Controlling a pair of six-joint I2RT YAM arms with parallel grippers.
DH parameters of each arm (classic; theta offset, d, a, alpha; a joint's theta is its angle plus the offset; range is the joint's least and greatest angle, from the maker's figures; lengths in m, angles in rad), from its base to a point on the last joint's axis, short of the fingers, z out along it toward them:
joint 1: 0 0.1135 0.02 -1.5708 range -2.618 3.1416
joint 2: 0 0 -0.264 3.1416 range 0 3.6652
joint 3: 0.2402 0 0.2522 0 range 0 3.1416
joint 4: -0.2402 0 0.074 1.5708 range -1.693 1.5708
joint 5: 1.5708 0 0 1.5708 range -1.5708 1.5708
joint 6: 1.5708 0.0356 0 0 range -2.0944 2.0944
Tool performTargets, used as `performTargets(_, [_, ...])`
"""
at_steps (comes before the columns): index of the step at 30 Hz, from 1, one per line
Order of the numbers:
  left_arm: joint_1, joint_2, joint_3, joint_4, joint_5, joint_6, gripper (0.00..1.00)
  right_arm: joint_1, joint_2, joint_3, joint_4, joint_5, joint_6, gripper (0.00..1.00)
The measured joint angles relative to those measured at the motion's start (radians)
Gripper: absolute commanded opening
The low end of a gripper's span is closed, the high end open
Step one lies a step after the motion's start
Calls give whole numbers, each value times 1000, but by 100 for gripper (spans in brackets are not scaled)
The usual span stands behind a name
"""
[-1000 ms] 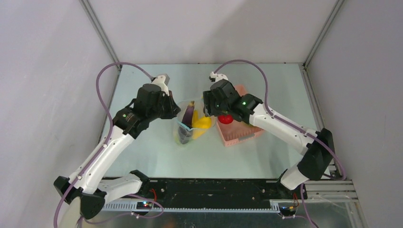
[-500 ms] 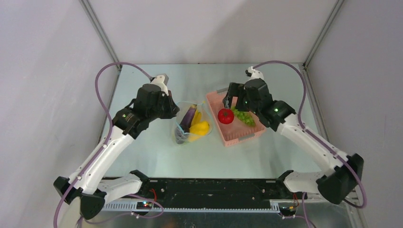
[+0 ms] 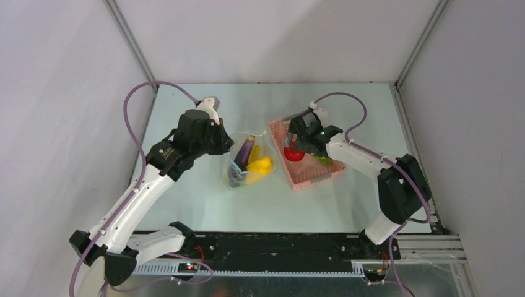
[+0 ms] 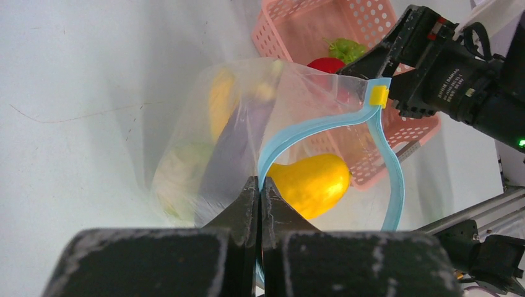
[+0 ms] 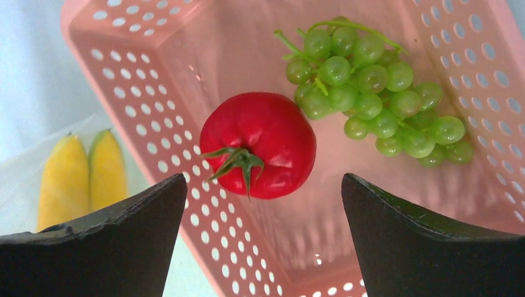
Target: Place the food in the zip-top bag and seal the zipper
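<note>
The clear zip-top bag (image 3: 246, 164) lies on the table, its mouth held open. My left gripper (image 4: 260, 185) is shut on the light blue zipper (image 4: 396, 179) at the near side of the mouth. Inside the bag are a yellow piece (image 4: 309, 182), a dark purple piece (image 4: 232, 161), a banana (image 4: 220, 102) and pale green cabbage (image 4: 179, 167). My right gripper (image 5: 264, 176) is open just above the red round fruit (image 5: 257, 143) in the pink basket (image 5: 142, 111). Green grapes (image 5: 371, 99) lie beside the fruit.
The pink basket (image 3: 309, 176) stands right of the bag, touching or nearly touching it. A yellow slider (image 4: 377, 96) sits on the zipper's far end. The enclosure walls stand left, right and behind.
My right arm swung away from the bag's mouth to the basket and now hangs open over the red fruit. The left gripper and bag have stayed put.
</note>
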Motion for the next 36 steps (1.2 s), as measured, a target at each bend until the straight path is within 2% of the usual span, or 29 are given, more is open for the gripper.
performTargets(9, [0, 0, 0, 0, 3, 0, 0, 12, 115, 16, 51, 47, 131, 99])
performTargets(22, [0, 0, 0, 0, 6, 0, 0, 29, 195, 34, 81, 85, 175, 84])
performTargets(28, [0, 0, 0, 0, 11, -1, 0, 31, 198, 35, 86, 101, 175, 66])
performTargets(32, [0, 0, 0, 0, 11, -1, 0, 37, 175, 35, 78, 113, 141, 62])
performTargets(36, [0, 0, 0, 0, 17, -1, 0, 51, 67, 34, 50, 160, 93, 61])
